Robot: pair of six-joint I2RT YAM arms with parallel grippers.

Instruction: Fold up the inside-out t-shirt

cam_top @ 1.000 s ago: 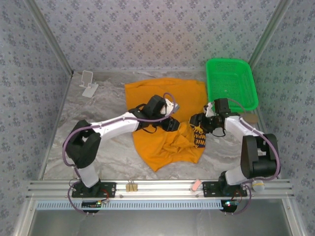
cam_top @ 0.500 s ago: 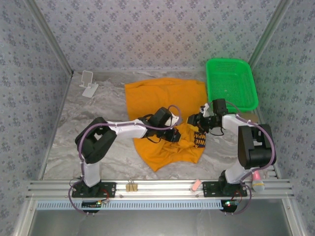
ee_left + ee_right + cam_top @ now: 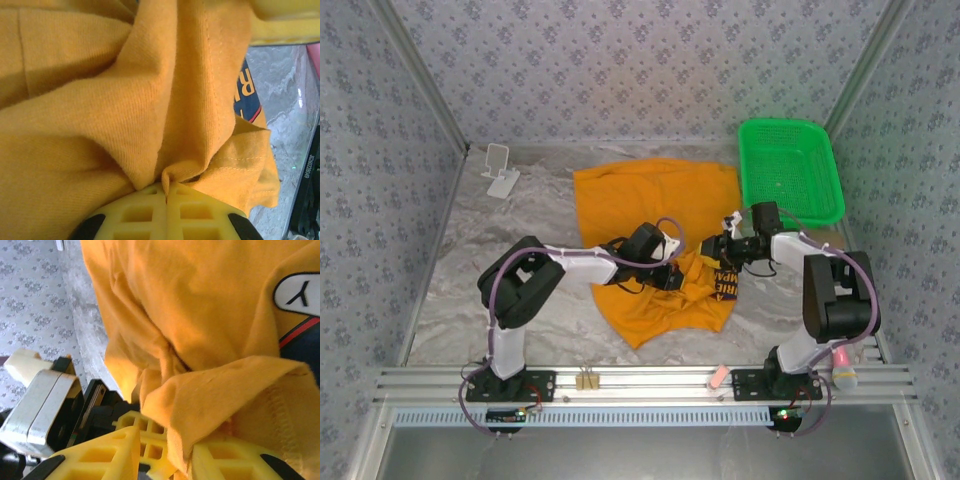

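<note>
At the near edge runs a metal rail (image 3: 650,381) carrying two small brass-coloured clips (image 3: 586,380) and a small pink piece (image 3: 718,376). Beyond it, on the marbled table (image 3: 450,290), lies the orange t-shirt (image 3: 655,200), crumpled, with its near corner pointing at the rail and its far part spread flatter toward the back wall. A dark-and-white lettered print (image 3: 725,281) shows on a turned-up flap at its right side. The left gripper (image 3: 670,276) sits low on the bunched middle of the shirt; its yellow fingers (image 3: 135,215) meet tip to tip, with a ridge of orange cloth pinched between them. The right gripper (image 3: 713,247) is just beside the print at the shirt's right edge. Its yellow fingers (image 3: 107,452) stand partly apart, and a stitched hem fold hangs in the gap against one finger, not squeezed by both. Farther back on the right a green basket (image 3: 790,170) stands just beside the shirt's far corner. At the far left is a small white stand (image 3: 500,171), well apart from the shirt
</note>
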